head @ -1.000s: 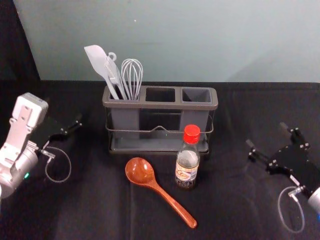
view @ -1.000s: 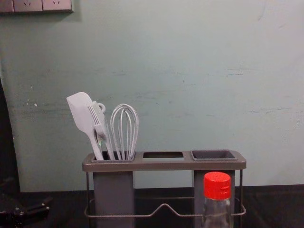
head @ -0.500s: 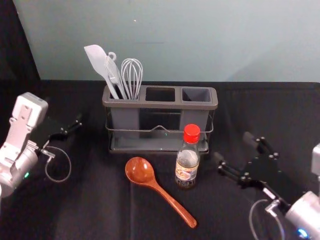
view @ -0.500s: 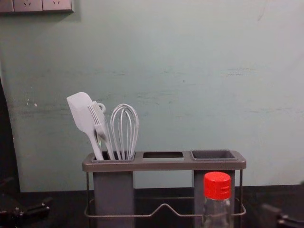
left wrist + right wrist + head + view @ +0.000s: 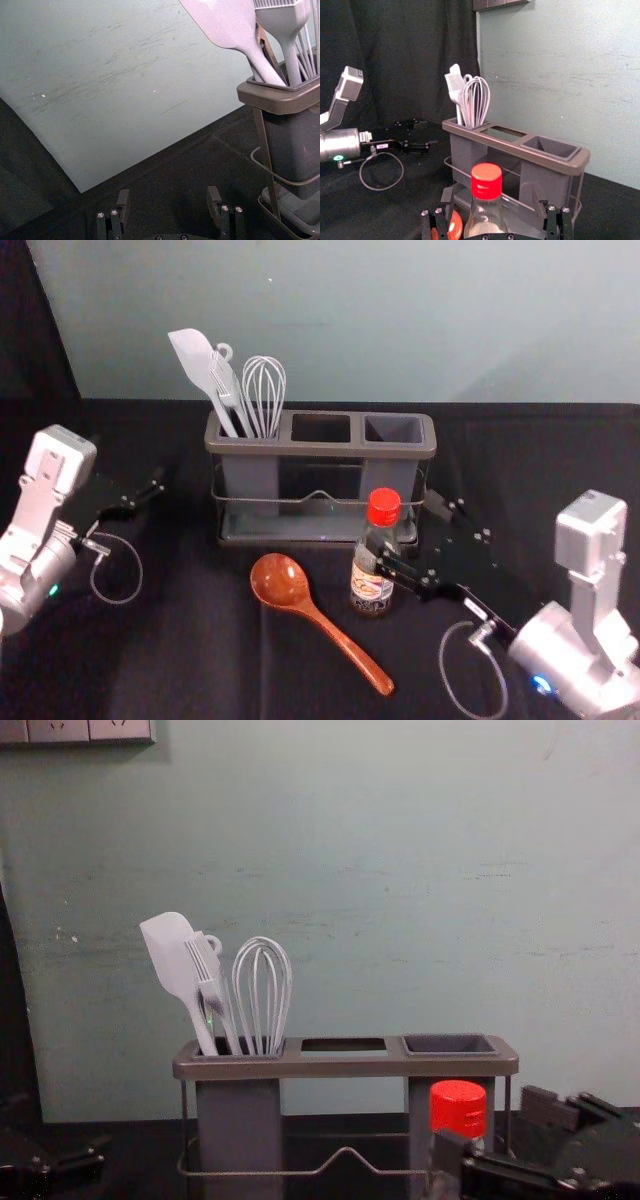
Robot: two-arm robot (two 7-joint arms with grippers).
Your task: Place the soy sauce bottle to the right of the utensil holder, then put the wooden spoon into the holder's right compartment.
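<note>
The soy sauce bottle (image 5: 372, 578), red-capped, stands upright before the right part of the grey utensil holder (image 5: 320, 449). My right gripper (image 5: 401, 528) is open at the bottle's right side, one finger overlapping it in the head view. In the right wrist view the bottle (image 5: 486, 200) rises between the spread fingers of this gripper (image 5: 493, 201). A wooden spoon (image 5: 340, 637) lies left of the bottle, bowl toward the holder. The holder's right compartment (image 5: 393, 430) holds nothing visible. My left gripper (image 5: 143, 498) is parked at the left, open in its wrist view (image 5: 168, 201).
A white spatula (image 5: 200, 368), a brush and a whisk (image 5: 264, 390) stand in the holder's left compartment. Behind the black-covered table (image 5: 200, 660) is a pale wall, with a dark curtain (image 5: 415, 55) at the left.
My right gripper has moved left across the table to the bottle, and now appears larger at the chest view's right edge. The bottle, spoon and left arm have stayed in place.
</note>
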